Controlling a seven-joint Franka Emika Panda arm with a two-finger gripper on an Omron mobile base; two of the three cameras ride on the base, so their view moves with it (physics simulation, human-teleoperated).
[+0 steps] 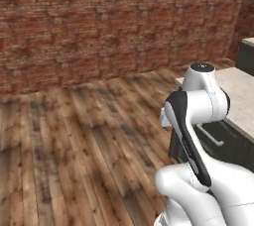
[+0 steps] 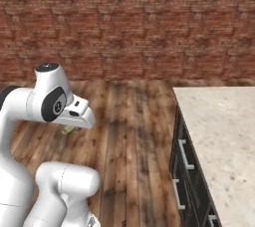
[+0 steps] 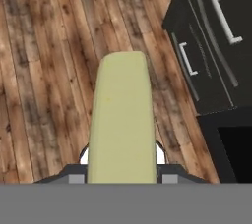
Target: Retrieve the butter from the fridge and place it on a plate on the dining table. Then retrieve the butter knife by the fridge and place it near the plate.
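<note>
The end effector [image 3: 121, 169] is gripping the butter [image 3: 122, 120], its jaws standing partly apart and pressing on either side of the block's near end. In the hand view the butter is jutting away from the fingers, hanging in the air over the wooden floor [image 3: 49, 70], near a dark cabinet [image 3: 211, 46] with pale drawer handles. The right base view is showing a small yellowish piece of the butter [image 2: 68, 129] peeking out under the arm's wrist, along with a beige speckled tabletop [image 2: 219, 131]. The left base view is showing the brick wall [image 1: 99, 22]. The butter is looking pale yellow-green, smooth, long and rounded at its far end.
</note>
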